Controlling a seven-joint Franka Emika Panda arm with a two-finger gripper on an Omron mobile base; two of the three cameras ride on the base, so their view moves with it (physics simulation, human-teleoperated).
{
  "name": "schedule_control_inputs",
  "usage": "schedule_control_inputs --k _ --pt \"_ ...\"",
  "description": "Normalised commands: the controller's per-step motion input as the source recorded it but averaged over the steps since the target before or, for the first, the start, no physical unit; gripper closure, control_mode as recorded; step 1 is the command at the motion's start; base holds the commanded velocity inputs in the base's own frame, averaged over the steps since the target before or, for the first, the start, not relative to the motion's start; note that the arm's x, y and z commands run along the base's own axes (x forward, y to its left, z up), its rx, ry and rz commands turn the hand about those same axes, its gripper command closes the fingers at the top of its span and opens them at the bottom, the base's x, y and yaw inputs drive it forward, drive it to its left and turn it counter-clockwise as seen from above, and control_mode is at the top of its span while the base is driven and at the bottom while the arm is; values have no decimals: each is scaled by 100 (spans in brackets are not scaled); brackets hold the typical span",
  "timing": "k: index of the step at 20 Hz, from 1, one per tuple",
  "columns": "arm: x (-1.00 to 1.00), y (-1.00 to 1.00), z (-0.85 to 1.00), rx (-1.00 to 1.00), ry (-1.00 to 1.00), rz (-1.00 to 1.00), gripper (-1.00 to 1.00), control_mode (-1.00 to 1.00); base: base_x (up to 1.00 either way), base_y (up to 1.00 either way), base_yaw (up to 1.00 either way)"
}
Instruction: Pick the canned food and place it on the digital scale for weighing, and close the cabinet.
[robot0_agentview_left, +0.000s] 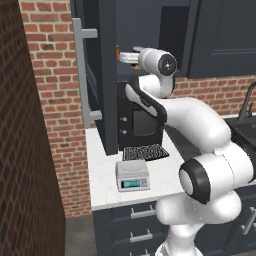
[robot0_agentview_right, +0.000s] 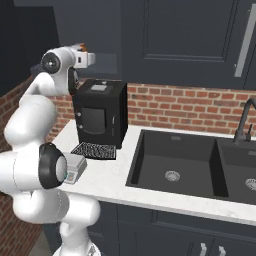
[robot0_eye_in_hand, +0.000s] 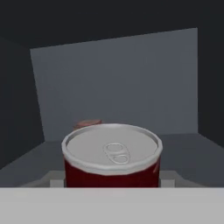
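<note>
The canned food (robot0_eye_in_hand: 111, 153), dark red with a silver pull-tab lid, sits right in front of the hand camera between the fingers of my gripper (robot0_eye_in_hand: 112, 181), which is shut on it. It is inside the cabinet (robot0_eye_in_hand: 118, 83), resting on or just above the shelf. From the left base view my hand (robot0_agentview_left: 131, 56) reaches into the cabinet, whose door (robot0_agentview_left: 97, 75) stands open with its long grey handle (robot0_agentview_left: 80, 70) toward me. The digital scale (robot0_agentview_left: 132, 175) lies on the counter below, teal display lit; in the right base view the scale (robot0_agentview_right: 76, 167) is partly hidden by my arm.
A black box appliance (robot0_agentview_left: 142, 117) stands under the cabinet with a black ribbed mat (robot0_agentview_left: 145, 152) before it. A reddish item (robot0_eye_in_hand: 87, 124) sits behind the can. A dark sink (robot0_agentview_right: 175, 160) and faucet (robot0_agentview_right: 245, 120) lie to the right. Brick wall (robot0_agentview_left: 50, 100) bounds the left.
</note>
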Motion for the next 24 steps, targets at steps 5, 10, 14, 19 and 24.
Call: schedule_control_inputs --k 5,10,14,19,24 --pt "-88 36 0 0 -17 -3 100 -100 0 0 0" --pt "-94 0 0 0 -13 -7 100 -100 0 0 0" --pt "-99 -48 24 4 0 -8 100 -100 0 0 0" --pt "-98 -54 35 8 11 -2 100 -100 0 0 0" --pt "-73 -37 18 3 25 4 100 -100 0 0 0"
